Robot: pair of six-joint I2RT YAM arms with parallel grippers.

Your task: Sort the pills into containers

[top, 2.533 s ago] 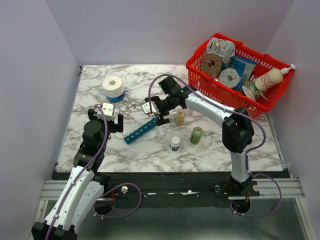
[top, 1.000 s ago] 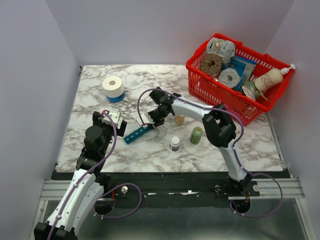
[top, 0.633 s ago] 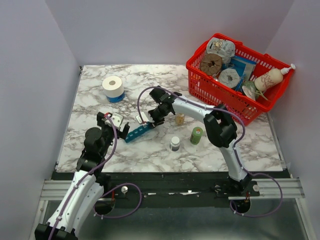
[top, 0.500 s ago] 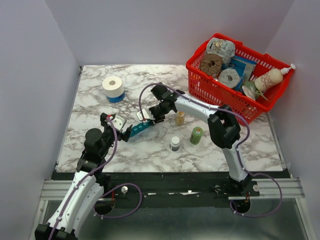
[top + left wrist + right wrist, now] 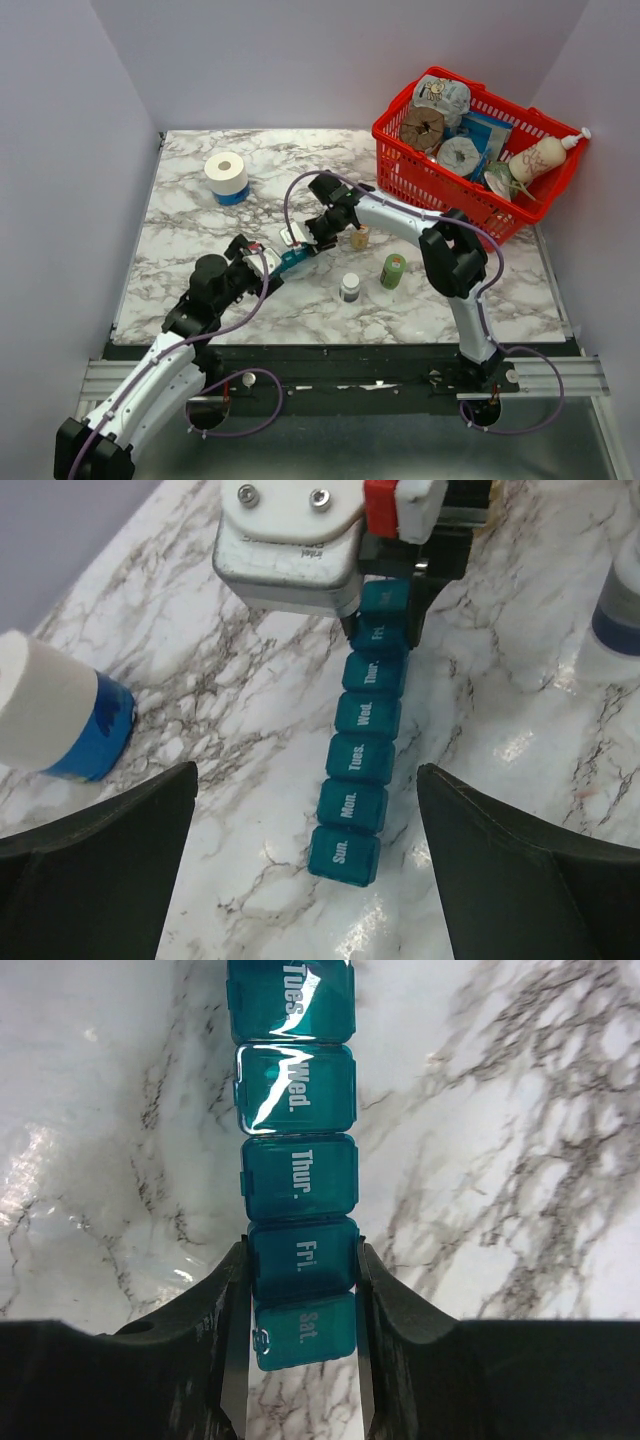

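The containers, a teal strip of lidded day compartments [image 5: 293,257], lie on the marble table [image 5: 190,215] mid-left. My right gripper [image 5: 300,1260] is shut on the strip at its "Fri." compartment, one finger on each side, with "Sat." behind the jaws. The strip [image 5: 298,1175] runs away from it toward "Tues.". My left gripper [image 5: 308,772] is wide open over the "Sun." end of the strip [image 5: 368,710], its fingers well apart from it on both sides. In the top view the left gripper [image 5: 256,262] covers that near end. No loose pills show.
Three small bottles stand right of the strip: amber [image 5: 360,237], green [image 5: 393,271] and a white-capped one [image 5: 349,288]. A white roll on a blue base [image 5: 226,175] sits at the back left. A red wire basket [image 5: 470,150] full of items fills the back right corner.
My left arm has moved down and right, bringing its open gripper over the strip's near end. The right gripper has come down and closed on the strip.
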